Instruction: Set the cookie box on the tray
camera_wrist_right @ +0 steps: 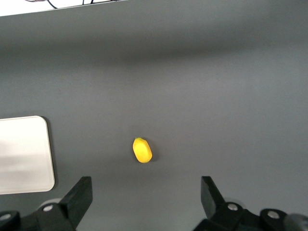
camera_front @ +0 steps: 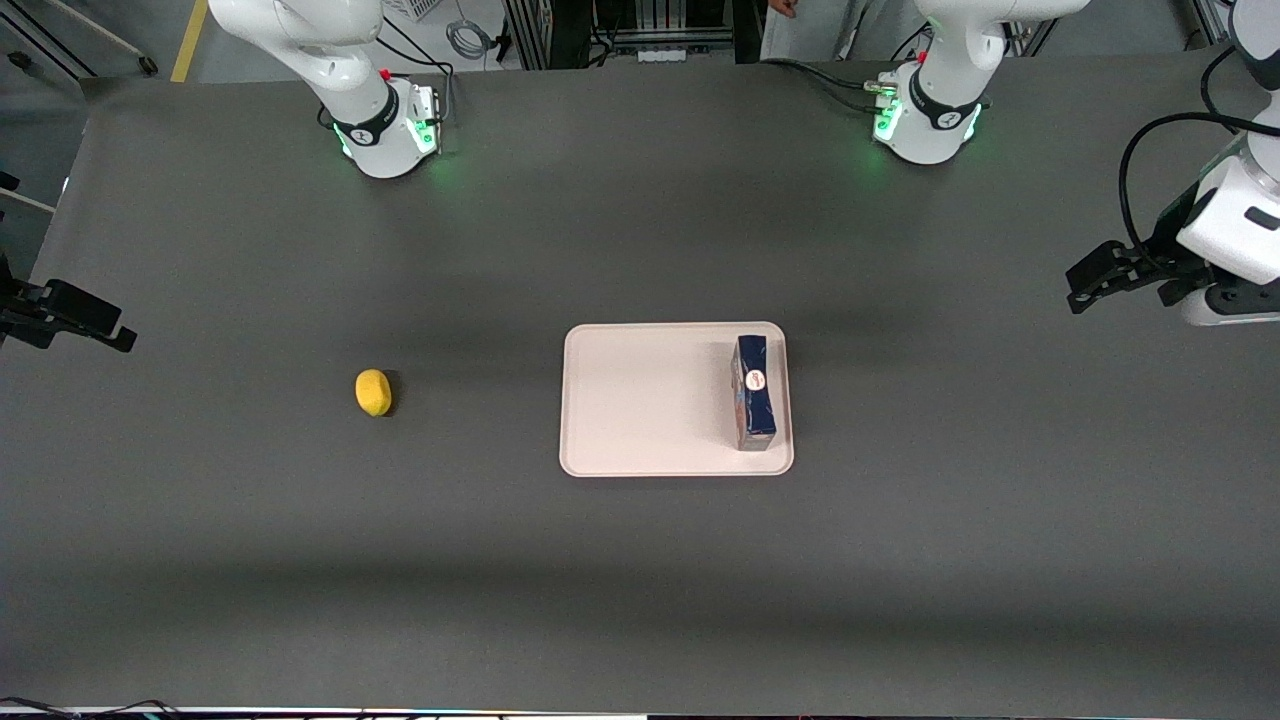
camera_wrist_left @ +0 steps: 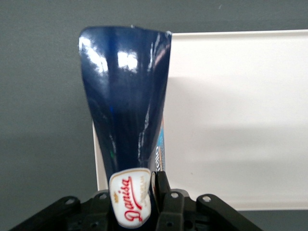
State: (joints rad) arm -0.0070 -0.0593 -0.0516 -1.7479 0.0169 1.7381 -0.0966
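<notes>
The cookie box (camera_front: 755,392), dark blue with a white-red oval logo, lies flat on the pale tray (camera_front: 640,400), along the tray's short rim nearest the working arm's end. In the front view my left gripper (camera_front: 1100,278) hangs toward the working arm's end of the table, well apart from box and tray. The left wrist view disagrees with that. There the cookie box (camera_wrist_left: 125,96) sits right up against the gripper (camera_wrist_left: 138,192), logo closest to the camera, at the rim of the tray (camera_wrist_left: 231,120).
A small yellow lemon-like lump (camera_front: 373,392) lies on the dark table toward the parked arm's end, about level with the tray; the right wrist view shows the lump (camera_wrist_right: 142,150) and a corner of the tray (camera_wrist_right: 24,154). Two arm bases (camera_front: 930,125) stand farthest from the front camera.
</notes>
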